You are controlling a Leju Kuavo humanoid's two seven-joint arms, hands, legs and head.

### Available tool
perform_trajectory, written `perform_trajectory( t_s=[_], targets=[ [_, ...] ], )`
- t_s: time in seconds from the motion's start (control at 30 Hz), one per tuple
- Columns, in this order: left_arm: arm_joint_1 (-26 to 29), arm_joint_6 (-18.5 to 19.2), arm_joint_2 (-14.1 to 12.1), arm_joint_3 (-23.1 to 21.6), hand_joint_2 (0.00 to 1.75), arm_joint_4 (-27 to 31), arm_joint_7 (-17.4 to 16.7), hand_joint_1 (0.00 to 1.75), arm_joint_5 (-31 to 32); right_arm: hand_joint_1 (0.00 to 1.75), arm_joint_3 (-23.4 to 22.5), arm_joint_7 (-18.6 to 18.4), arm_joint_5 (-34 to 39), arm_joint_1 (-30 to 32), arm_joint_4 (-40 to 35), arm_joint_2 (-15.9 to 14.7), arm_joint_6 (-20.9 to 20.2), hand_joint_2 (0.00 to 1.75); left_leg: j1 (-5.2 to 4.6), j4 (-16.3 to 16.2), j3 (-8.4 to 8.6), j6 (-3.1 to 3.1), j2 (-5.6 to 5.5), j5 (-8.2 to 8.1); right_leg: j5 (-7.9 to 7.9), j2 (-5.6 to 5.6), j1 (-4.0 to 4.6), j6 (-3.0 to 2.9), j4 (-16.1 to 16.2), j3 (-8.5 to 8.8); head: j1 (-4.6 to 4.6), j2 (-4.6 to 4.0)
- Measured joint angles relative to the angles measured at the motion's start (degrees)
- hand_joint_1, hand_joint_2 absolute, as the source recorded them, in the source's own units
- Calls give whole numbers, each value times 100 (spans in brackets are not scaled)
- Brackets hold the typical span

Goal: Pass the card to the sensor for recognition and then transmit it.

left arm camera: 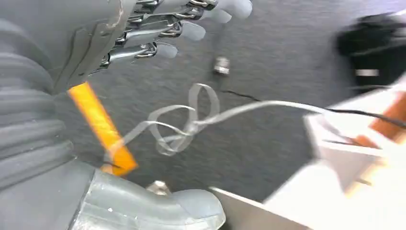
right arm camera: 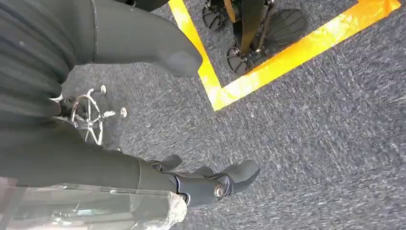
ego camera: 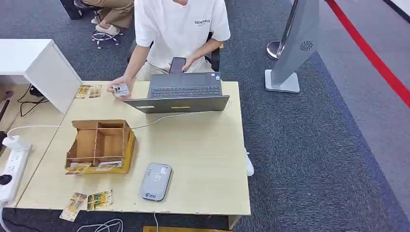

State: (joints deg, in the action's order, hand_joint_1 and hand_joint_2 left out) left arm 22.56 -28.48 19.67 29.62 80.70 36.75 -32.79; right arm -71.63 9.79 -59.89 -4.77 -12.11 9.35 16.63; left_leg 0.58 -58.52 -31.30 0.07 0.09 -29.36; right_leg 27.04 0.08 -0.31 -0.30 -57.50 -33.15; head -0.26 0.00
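Observation:
A grey, rounded card sensor [ego camera: 156, 181] lies near the table's front edge. Two picture cards [ego camera: 99, 199] lie at the front left corner, one of them [ego camera: 74, 206] overhanging the edge. More cards [ego camera: 88, 91] lie at the back left. A seated person across the table holds a small card [ego camera: 120, 90] just above the tabletop beside the laptop. My left hand [left arm camera: 81, 43] hangs over the carpet with its fingers [left arm camera: 182, 28] spread and nothing in it. My right hand [right arm camera: 95, 167] also hangs over the carpet, fingers apart, holding nothing.
A cardboard divider box [ego camera: 100, 146] stands on the left of the wooden table [ego camera: 203, 145]. An open laptop [ego camera: 183, 93] sits at the back, a cable running from it. A white power strip [ego camera: 10, 169] and a white cabinet [ego camera: 38, 65] stand left; a grey stand [ego camera: 295, 48] stands right.

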Motion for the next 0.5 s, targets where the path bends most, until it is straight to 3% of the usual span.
perform_trajectory(
  t_s=[0.1, 0.37, 0.47, 0.5],
  targets=[
    [45, 271, 0, 42, 175, 365, 277, 0, -9, 0, 0, 2, -94, 6, 0, 0, -24, 175, 1, 0, 1, 0, 1, 9, -3, 0, 1, -3, 0, 1, -2, 0],
    [-84, 1163, -9, 783, 175, 1574, 338, 0, 589, 0, 57, -2, -415, 7, 0, -7, -129, 175, 4, 0, 4, 0, 0, 15, -6, 0, 4, -7, -2, 1, 0, 0],
    [-430, 2046, -11, 1284, 175, 2109, 338, 0, 1545, 0, 166, 0, -573, 4, 0, -22, -214, 175, 6, 0, 0, 1, -5, 18, -6, -9, 9, -7, -2, 2, 7, 0],
    [-673, 2671, -26, 1696, 175, 2409, 338, 0, 2218, 0, 210, 2, -634, 0, 0, -35, -251, 175, 6, 0, -1, 1, -6, 20, -7, -11, 9, -8, -3, 6, 4, 0]
  ],
)
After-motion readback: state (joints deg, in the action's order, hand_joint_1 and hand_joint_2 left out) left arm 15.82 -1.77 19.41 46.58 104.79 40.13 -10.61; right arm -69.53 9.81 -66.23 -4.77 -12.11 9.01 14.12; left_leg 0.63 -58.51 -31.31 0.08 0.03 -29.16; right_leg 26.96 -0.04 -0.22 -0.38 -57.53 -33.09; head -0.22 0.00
